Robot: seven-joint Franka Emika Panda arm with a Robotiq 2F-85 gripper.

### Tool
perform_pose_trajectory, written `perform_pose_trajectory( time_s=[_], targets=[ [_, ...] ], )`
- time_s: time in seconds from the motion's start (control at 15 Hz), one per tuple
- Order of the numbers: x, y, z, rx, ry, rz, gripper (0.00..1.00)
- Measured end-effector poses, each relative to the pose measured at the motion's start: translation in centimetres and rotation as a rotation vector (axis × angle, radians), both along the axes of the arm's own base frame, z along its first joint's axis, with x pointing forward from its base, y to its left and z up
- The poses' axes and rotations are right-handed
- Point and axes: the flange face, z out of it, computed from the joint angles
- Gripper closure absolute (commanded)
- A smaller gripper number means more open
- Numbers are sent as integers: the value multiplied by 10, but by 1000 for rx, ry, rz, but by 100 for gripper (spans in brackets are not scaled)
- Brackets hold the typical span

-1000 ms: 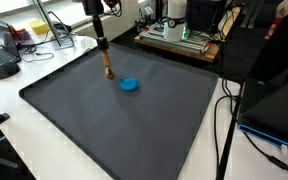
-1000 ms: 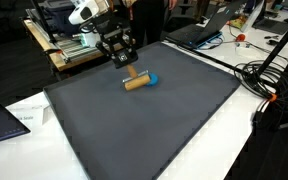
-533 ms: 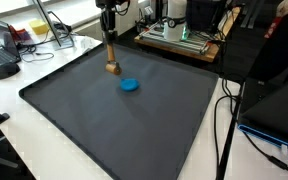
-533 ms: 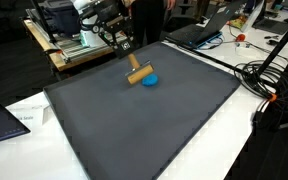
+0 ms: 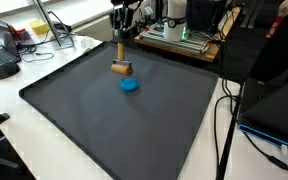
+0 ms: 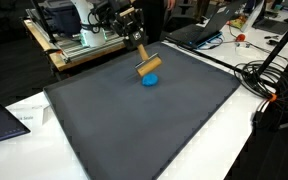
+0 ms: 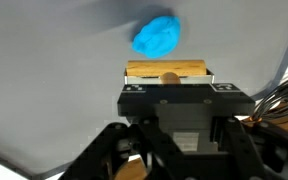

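Loads of open mat (image 5: 104, 130) from 4 to 8 o'clock of the blue disc (image 5: 130, 85) in an exterior view; boxed in by rack (image 5: 179, 38) at 1, cables (image 5: 222, 122) at 3.

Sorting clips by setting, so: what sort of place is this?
Probably a robotics lab or workshop: loose cables trail beside the dark mat, a laptop sits open behind it, and a benchtop machine stands at the back.

No legible text on wooden roller (image 5: 120, 67), blue disc (image 5: 130, 85) or dark mat (image 5: 104, 130).
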Motion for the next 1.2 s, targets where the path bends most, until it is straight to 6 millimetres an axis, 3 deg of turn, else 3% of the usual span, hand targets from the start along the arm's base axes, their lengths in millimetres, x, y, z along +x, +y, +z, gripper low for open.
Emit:
perform_pose_trajectory(
  time_s=[0.8,1.2],
  targets=[
    [-5,76,-7,-194,-100,149,78],
    [2,79,-15,-341,-56,188,78]
  ],
)
